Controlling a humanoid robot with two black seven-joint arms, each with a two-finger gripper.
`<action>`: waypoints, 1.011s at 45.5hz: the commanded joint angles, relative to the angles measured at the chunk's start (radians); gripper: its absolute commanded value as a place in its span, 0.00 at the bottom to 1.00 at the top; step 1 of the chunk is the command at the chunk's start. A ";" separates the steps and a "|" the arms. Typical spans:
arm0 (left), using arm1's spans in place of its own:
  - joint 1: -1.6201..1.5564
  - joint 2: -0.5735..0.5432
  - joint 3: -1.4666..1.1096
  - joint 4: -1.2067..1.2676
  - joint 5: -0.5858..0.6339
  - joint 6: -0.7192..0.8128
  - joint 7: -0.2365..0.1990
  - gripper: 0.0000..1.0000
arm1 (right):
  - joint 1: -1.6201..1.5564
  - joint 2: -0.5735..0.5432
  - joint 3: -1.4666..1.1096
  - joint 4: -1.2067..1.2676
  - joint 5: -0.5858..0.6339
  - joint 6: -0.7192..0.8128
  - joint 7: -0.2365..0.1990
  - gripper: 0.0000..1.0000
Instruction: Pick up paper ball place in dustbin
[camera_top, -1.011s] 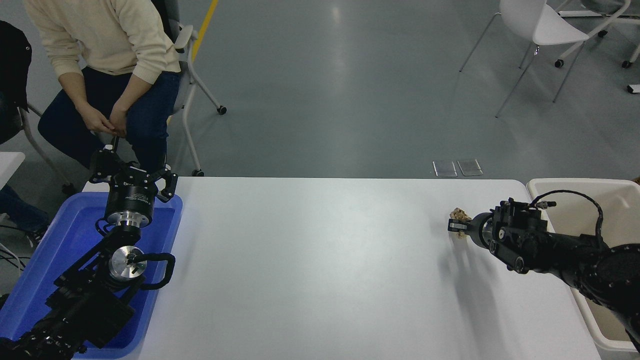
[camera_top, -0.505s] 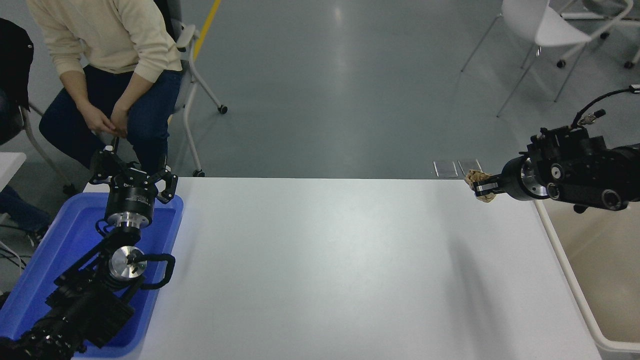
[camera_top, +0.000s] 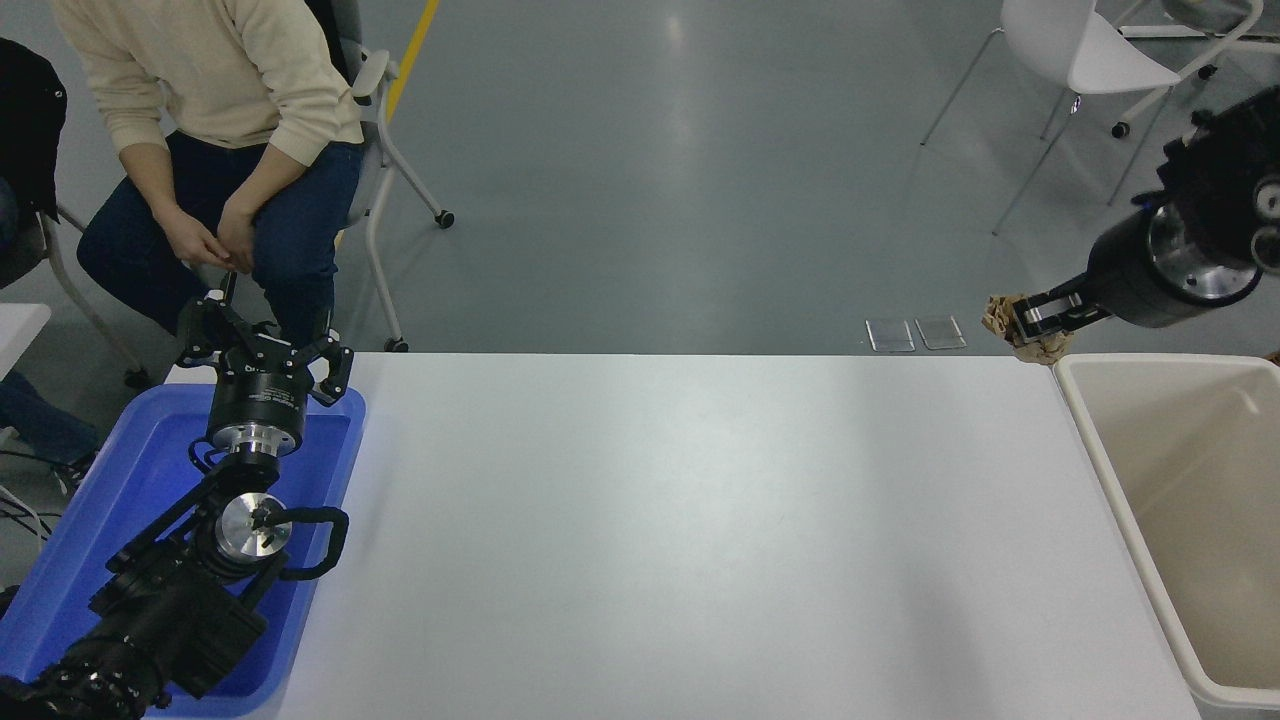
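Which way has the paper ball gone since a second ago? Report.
Yes: the paper ball rose off the table, rightward toward the dustbin, held by the right gripper.

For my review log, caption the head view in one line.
Right hand holds the paper ball raised beside the dustbin, not yet over it; left hand parked over the blue tray.

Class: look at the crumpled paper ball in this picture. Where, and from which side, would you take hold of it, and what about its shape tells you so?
Grip across the middle of the paper ball, pinching opposite sides. Crumpled and roughly round, it has no handle, so any wide span should serve. The right end effector holds it this way, reaching in from the right, raised beside the dustbin.
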 joint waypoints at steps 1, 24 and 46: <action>0.000 0.000 0.001 0.000 -0.001 0.000 0.000 0.99 | 0.054 -0.002 -0.042 0.017 0.028 0.048 0.002 0.26; -0.001 -0.001 0.002 0.000 -0.001 0.000 -0.003 0.99 | -0.153 -0.433 -0.136 -0.292 -0.335 0.033 -0.001 0.29; -0.001 -0.001 0.002 0.000 -0.001 0.000 -0.003 0.99 | -1.045 -0.496 0.581 -0.731 -0.342 -0.241 -0.004 0.29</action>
